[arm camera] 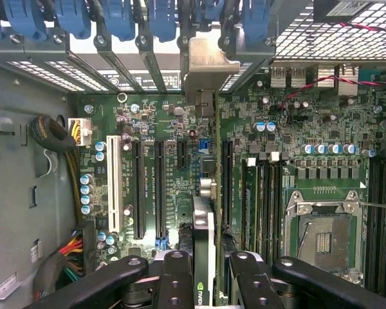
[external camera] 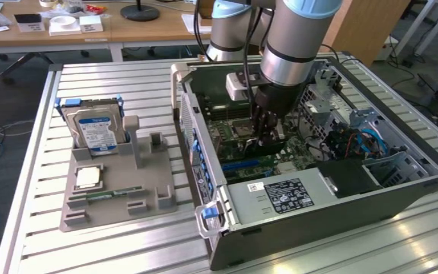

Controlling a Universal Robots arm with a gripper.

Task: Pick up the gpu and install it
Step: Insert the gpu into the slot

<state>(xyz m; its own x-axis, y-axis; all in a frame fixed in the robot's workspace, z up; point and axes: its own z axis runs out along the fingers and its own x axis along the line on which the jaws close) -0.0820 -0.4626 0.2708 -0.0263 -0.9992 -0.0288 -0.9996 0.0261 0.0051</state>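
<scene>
My gripper (external camera: 268,132) reaches down into the open computer case (external camera: 401,200), over the green motherboard (external camera: 230,134). It is shut on the gpu (external camera: 259,149), a dark card held upright. In the wrist view the gpu (arm camera: 204,212) shows edge-on between my two black fingers (arm camera: 177,283), and my gripper (arm camera: 209,286) clamps it from both sides. Its silvery bracket (arm camera: 207,61) lies against the case's rear slot openings. The card stands in line with the long black expansion slots (arm camera: 161,187). Whether its edge sits in a slot is hidden.
A grey fixture tray (external camera: 154,214) on the slatted table holds a silver hard drive (external camera: 93,128), a processor (external camera: 88,178) and a memory stick (external camera: 109,194). Inside the case are the power supply (external camera: 284,197), the processor socket (arm camera: 321,238), cable bundles (arm camera: 64,138) and blue slot latches (arm camera: 116,19).
</scene>
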